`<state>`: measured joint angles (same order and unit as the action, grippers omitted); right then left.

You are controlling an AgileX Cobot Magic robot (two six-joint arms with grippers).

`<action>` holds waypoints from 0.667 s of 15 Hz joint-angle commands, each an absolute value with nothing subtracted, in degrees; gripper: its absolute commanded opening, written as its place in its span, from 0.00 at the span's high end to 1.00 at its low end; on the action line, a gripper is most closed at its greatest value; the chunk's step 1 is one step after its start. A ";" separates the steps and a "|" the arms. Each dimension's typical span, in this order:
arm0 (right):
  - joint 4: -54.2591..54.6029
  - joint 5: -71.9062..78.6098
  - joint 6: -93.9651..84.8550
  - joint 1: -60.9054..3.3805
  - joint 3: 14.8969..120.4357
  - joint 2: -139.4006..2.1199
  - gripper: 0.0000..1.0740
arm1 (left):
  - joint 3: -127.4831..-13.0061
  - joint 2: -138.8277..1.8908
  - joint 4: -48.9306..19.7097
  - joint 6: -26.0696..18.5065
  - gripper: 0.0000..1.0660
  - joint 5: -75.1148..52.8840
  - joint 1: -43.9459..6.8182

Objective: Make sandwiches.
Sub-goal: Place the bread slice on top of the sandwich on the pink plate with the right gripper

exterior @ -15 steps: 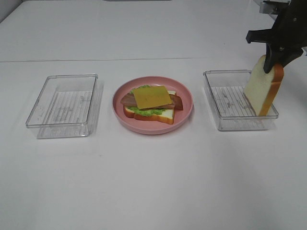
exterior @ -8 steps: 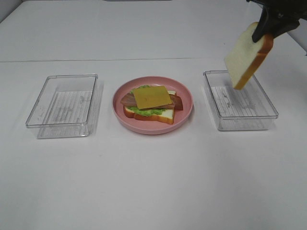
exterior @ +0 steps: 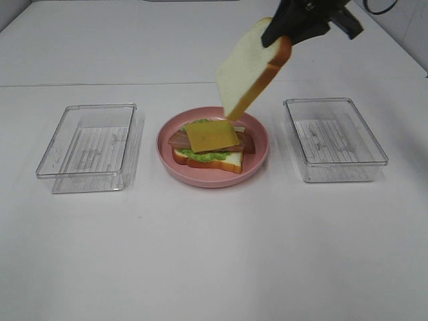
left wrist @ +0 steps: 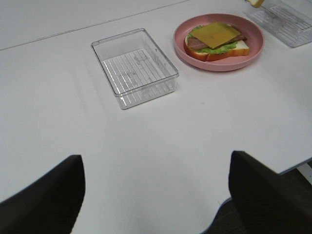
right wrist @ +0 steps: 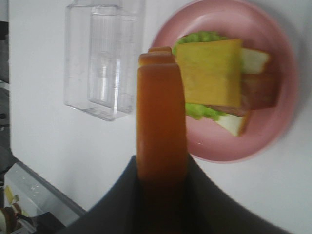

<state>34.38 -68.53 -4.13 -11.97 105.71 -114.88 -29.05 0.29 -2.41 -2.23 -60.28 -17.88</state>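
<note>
The right gripper (exterior: pixel 284 30), pinching the top bread slice (exterior: pixel 251 67) above the plate (exterior: pixel 257 157), must next lay it flat on the cheese (exterior: pixel 210 135); the left gripper (left wrist: pixel 156 195) is spread.

A broad white matte tabletop (exterior: pixel 214 254) fills almost everything in sight, lit evenly with only soft shadows. A thin seam (exterior: pixel 100 84) crosses it toward the far side. Past its near edge lies a strip of dark floor (left wrist: pixel 292 178).

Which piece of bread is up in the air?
The top bread slice, pinched by the right gripper and hanging tilted over the pink plate. The other slice lies flat under the lettuce, bacon and cheese.
</note>
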 commanded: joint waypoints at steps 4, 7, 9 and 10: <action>46.81 -53.63 -7.45 -15.47 97.00 -117.97 1.00 | -28.88 1.49 -2.58 -2.29 0.28 -59.53 -17.99; 50.36 -52.37 -7.56 -15.47 96.94 -122.10 1.00 | -28.88 1.49 -2.58 -2.29 0.28 -59.53 -17.99; 52.37 -50.71 -7.91 -15.47 96.94 -124.85 1.00 | -28.88 1.49 -2.58 -2.29 0.28 -59.53 -17.99; 52.54 -50.08 -7.91 -15.47 96.94 -126.11 1.00 | -28.88 1.49 -2.58 -2.29 0.28 -59.53 -17.99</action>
